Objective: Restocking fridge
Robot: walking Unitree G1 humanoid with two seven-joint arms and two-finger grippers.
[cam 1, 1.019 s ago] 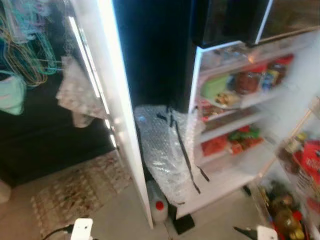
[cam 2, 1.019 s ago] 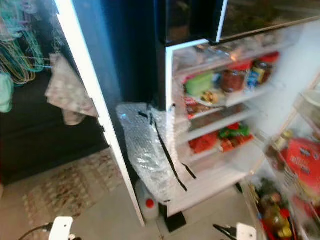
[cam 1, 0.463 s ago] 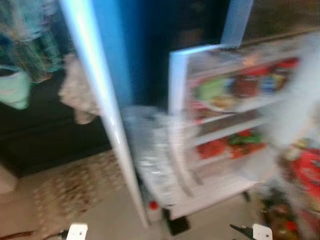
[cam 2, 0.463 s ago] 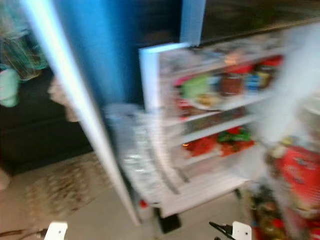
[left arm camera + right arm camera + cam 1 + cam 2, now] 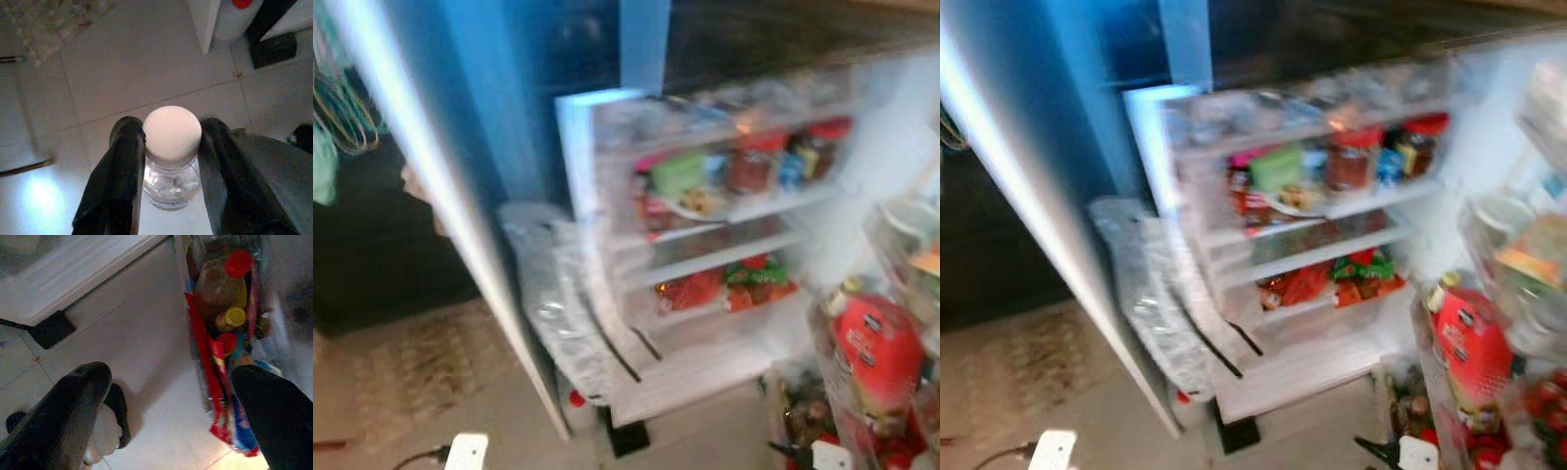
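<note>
- The fridge (image 5: 607, 127) stands open, blurred in the head views; its white shelves carry a green tub (image 5: 677, 174), dark jars with red lids (image 5: 749, 166) and red and green packets (image 5: 724, 286) lower down.
- The fridge door (image 5: 421, 196) swings out on the robot's right, and a sheet of bubble wrap (image 5: 553, 304) with black tape hangs just beside the fridge's lower left edge.
- The door rack on the robot's right holds a red carton (image 5: 876, 357) and bottles; its label has dark patches, but no writing can be read through the blur.
- The left tool (image 5: 171, 147) is clamped on a small clear glass jar (image 5: 171, 178) with a round white lid (image 5: 171, 132); one black finger (image 5: 124, 161) presses each side just below the lid.
- That jar hangs over a pale tiled floor (image 5: 122, 63), near the foot of the fridge, where a white jug with a red cap (image 5: 239, 10) stands beside a black block (image 5: 274, 46).
- The right tool (image 5: 171, 416) is spread wide and holds nothing; its finger (image 5: 63, 406) points down at the floor beside the door rack.
- Below it in the rack stand a brown bottle with a red cap (image 5: 222, 279), a yellow cap (image 5: 234, 317) and a red wrapper (image 5: 220, 396); any print on them is too blurred to read.
- A dark slipper (image 5: 115, 416) lies on the tiles near the right tool.
- In the head views a white wrist block (image 5: 467, 452) shows low on the left and another (image 5: 829, 456) low on the right.
</note>
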